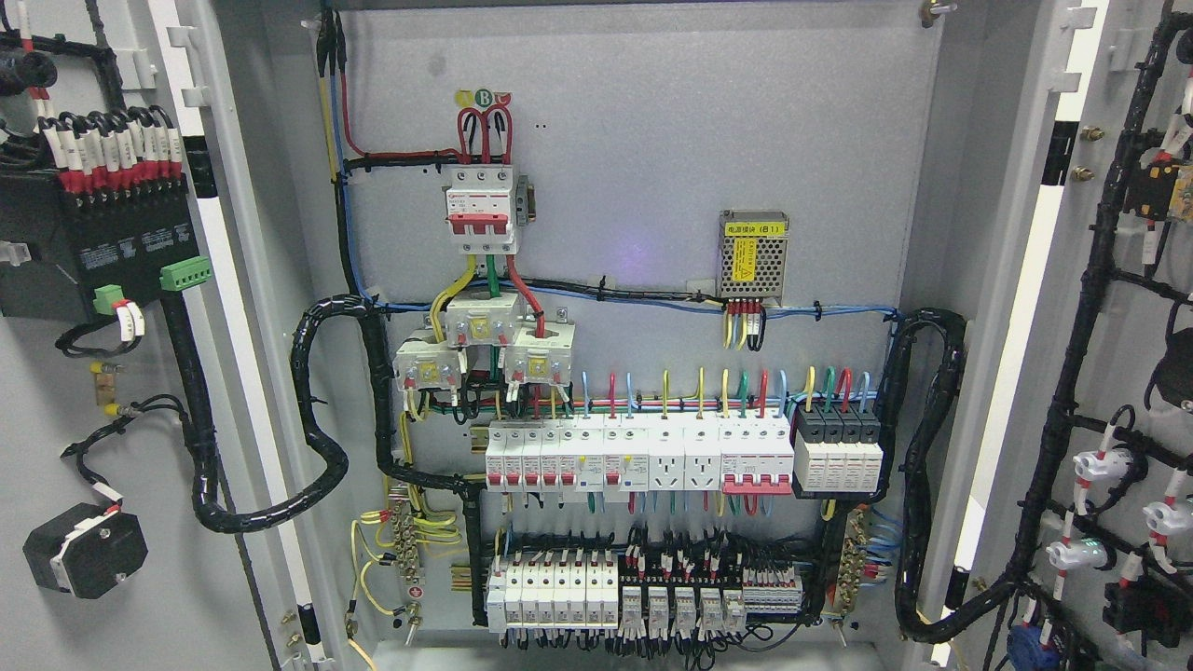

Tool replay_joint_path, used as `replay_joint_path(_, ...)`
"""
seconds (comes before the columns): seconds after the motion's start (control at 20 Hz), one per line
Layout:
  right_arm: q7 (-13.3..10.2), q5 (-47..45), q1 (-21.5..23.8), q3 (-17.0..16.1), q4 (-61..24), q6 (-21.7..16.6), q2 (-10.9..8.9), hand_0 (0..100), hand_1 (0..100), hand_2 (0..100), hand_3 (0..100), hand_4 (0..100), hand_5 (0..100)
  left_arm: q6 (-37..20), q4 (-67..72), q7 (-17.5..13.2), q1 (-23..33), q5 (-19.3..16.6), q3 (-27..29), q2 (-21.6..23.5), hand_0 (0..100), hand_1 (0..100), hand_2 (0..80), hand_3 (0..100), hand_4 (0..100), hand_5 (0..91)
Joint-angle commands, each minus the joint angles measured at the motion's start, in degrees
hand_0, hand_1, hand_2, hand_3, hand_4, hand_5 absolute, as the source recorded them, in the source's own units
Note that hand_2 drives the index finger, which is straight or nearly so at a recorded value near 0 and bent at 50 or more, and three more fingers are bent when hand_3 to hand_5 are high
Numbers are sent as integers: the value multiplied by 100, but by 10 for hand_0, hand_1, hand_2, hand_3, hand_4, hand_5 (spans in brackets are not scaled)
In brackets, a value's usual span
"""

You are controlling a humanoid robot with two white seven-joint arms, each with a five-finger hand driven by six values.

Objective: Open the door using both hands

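Note:
An electrical cabinet fills the head view with both doors swung wide open. The left door [56, 419] shows its inner face with a black module and wired parts. The right door [1132, 391] shows its inner face with black cable looms and white lamp backs. The grey back panel [652, 168] carries a red and white main breaker [480, 210], a row of breakers [638, 457] and terminal blocks [643, 592]. Neither of my hands nor arms shows in the view.
Thick black cable bundles loop from the panel to each door, at the left [322, 438] and at the right [923, 485]. A small mesh power supply [753, 261] sits on the upper right of the panel. The cabinet floor edge [615, 657] runs along the bottom.

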Motion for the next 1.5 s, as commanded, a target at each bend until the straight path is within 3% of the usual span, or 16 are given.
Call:
replay_joint_path(0.0,26,-156,-10,-193,187,-50,1,0,0,0,0,0,0,-1661,266,0,-110,52,296,182,0,0,0,0,42,0)
replay_joint_path(0.1,210,-297,-10,-193,187,-42,-16,0,0,0,0,0,0,-1468,266,0,-127,52,358,208,0,0,0,0,42,0)
replay_joint_path(0.3,299,-394,-1,-193,187,-50,-43,0,0,0,0,0,0,-1327,266,9,-136,52,472,261,0,0,0,0,42,0)
replay_joint_path(0.55,457,-394,8,-193,187,-50,-43,0,0,0,0,0,0,-712,266,18,-233,61,622,419,0,0,0,0,42,0)
replay_joint_path(0.7,659,-508,17,-193,196,-42,-52,0,0,0,0,0,0,-492,309,35,-329,61,710,454,0,0,0,0,42,0)
replay_joint_path(1.2,677,-570,8,-220,380,-50,-52,0,0,0,0,0,0,167,1012,123,-716,43,701,665,0,0,0,0,42,0)
replay_joint_path(1.35,922,-605,17,-237,433,-50,-34,0,0,0,0,0,0,483,1170,123,-813,34,701,674,0,0,0,0,42,0)
replay_joint_path(1.45,949,-614,17,-237,468,-50,-34,0,0,0,0,0,0,650,1337,123,-883,34,684,674,0,0,0,0,42,0)
